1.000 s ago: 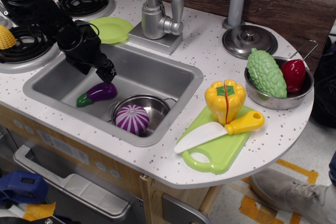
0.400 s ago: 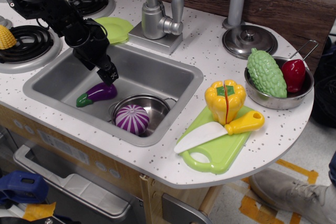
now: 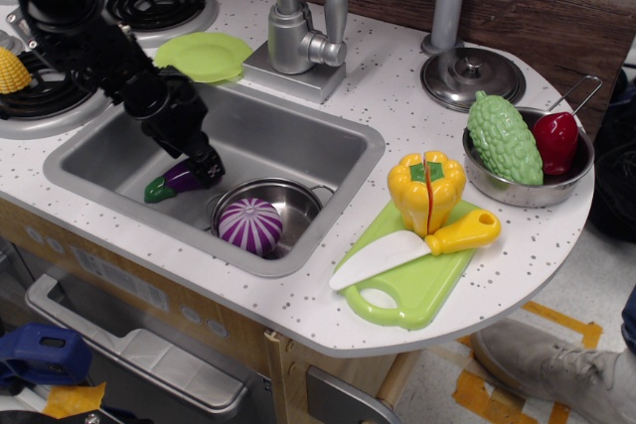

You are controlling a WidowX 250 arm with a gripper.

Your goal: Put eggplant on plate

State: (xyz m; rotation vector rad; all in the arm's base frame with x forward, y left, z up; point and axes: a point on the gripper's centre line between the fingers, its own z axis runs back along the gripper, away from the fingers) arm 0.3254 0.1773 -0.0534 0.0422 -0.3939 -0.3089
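The purple eggplant (image 3: pixel 165 184) with its green stem cap lies on the floor of the steel sink (image 3: pixel 288 141), stem end pointing left. My black gripper (image 3: pixel 203 168) has come down onto its right end and covers that end. The fingers are dark and I cannot tell whether they are closed on it. The eggplant still rests on the sink floor. The lime-green plate (image 3: pixel 204 55) lies on the counter behind the sink, left of the faucet, with nothing on it.
A steel pot (image 3: pixel 298 201) in the sink holds a purple-and-white striped ball (image 3: pixel 250 224), just right of the gripper. The faucet (image 3: pixel 295 37) stands beside the plate. Stove burners (image 3: pixel 159 2) and a corn cob (image 3: pixel 12 70) are at left. A cutting board (image 3: pixel 427 280) with a yellow pepper (image 3: pixel 427 191), a steel bowl (image 3: pixel 527 186) and a lid (image 3: pixel 472 74) are at right.
The gripper has dropped from just above the eggplant down onto its right end. The arm has swung lower over the sink's left side. The eggplant has barely moved.
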